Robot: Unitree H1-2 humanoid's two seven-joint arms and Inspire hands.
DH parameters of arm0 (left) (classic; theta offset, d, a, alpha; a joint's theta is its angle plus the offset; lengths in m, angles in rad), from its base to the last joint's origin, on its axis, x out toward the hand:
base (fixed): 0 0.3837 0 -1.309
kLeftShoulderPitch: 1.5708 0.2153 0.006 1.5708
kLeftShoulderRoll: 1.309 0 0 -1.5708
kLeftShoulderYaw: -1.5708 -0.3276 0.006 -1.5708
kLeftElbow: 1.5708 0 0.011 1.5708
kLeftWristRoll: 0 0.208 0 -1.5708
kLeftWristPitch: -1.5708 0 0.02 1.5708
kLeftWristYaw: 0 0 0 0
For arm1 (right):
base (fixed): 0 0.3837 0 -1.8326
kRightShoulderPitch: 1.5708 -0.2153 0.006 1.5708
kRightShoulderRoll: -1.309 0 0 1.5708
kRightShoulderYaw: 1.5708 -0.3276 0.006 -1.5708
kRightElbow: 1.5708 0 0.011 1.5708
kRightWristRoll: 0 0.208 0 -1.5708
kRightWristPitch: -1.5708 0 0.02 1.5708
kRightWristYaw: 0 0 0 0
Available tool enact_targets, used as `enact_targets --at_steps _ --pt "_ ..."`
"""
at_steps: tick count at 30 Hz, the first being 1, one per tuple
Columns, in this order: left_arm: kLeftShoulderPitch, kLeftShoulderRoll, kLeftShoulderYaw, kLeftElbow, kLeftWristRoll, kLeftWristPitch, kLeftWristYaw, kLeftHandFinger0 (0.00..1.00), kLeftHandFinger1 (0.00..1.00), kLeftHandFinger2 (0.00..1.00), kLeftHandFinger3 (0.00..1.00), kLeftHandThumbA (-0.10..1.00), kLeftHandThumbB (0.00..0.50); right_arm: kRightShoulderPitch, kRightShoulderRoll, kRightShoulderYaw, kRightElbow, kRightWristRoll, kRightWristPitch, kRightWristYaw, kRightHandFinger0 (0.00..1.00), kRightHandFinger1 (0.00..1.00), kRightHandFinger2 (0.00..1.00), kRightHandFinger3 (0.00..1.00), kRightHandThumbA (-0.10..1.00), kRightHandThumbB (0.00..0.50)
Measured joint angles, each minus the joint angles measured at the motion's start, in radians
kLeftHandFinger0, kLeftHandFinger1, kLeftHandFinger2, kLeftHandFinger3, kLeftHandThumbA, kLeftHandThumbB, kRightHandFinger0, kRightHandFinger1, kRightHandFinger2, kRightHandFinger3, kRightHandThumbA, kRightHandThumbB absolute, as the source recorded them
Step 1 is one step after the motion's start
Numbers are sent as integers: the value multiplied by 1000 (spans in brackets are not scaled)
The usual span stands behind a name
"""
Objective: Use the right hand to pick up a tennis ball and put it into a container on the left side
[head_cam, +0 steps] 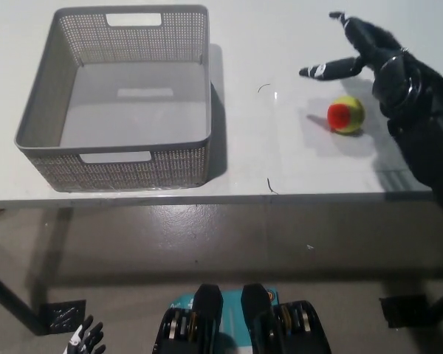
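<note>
1. Nearest the robot, the white left hand [83,338] rested low at the bottom left, below the desk edge and well apart from everything on the desk; its fingers were spread open.
2. The desk [280,166] carried only two things: a basket on the robot's left and a ball on its right, well apart from each other.
3. The tennis ball [345,114], yellow-green with an orange-red patch facing the camera, sat on the desk's right part, clear of the front edge. Being round, it had no long axis to line up with.
4. The black right hand [376,63] hovered just beyond and to the right of the ball, fingers [332,69] spread wide and holding nothing, one fingertip reaching past the ball toward the basket side. The ball lay just nearer the robot than the palm, not yet touched as far as could be seen. This hand was by far the nearer one.
5. The grey mesh basket [112,166], empty, stood on the left, with slot handles in its near and far walls.
6. No brand, label or writing could be read anywhere.
</note>
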Motion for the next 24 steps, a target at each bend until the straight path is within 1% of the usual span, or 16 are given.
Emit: enact_targets --at_steps 6,8,9,11,12,15,17,22,23,24 --pt "-3 0 2 0 0 -1 0 1000 1000 1000 1000 993 212 -35 25 6 154 3 -20 -16 1000 1000 1000 1000 862 500" --pt "-7 0 3 0 -1 -1 0 1000 1000 1000 1000 994 202 -49 29 10 193 3 -25 -22 1000 1000 1000 1000 863 500" --pt "-11 0 3 0 -1 -1 0 1000 1000 1000 1000 997 206 -63 30 14 226 3 -28 -27 1000 1000 1000 1000 859 500" --pt "-16 0 4 0 -1 -1 0 1000 1000 1000 1000 1000 200 -83 31 18 272 3 -33 -37 1000 1000 1000 1000 842 500" --pt "-18 0 4 0 -2 -1 -1 1000 1000 1000 1000 1000 208 -90 31 18 288 3 -36 -42 1000 1000 1000 1000 841 500" --pt "-21 3 6 0 -2 -1 -1 1000 1000 1000 1000 1000 203 -108 31 20 338 4 -51 -55 1000 1000 1000 1000 844 500" --pt "-23 5 9 0 -3 -1 -1 1000 1000 1000 1000 996 214 -116 31 22 368 6 -59 -64 1000 1000 1000 1000 844 500" --pt "-28 10 14 -1 -9 -1 -1 1000 1000 1000 1000 993 207 -122 34 23 418 8 -71 -77 1000 1000 1000 1000 811 500" --pt "-31 10 15 -1 -9 -1 -1 1000 1000 1000 1000 995 212 -122 35 23 424 9 -72 -80 1000 1000 1000 1000 811 500" --pt "-34 11 15 -1 -9 -1 -1 1000 1000 1000 1000 992 206 -122 36 23 427 10 -73 -82 1000 1000 1000 1000 816 500"
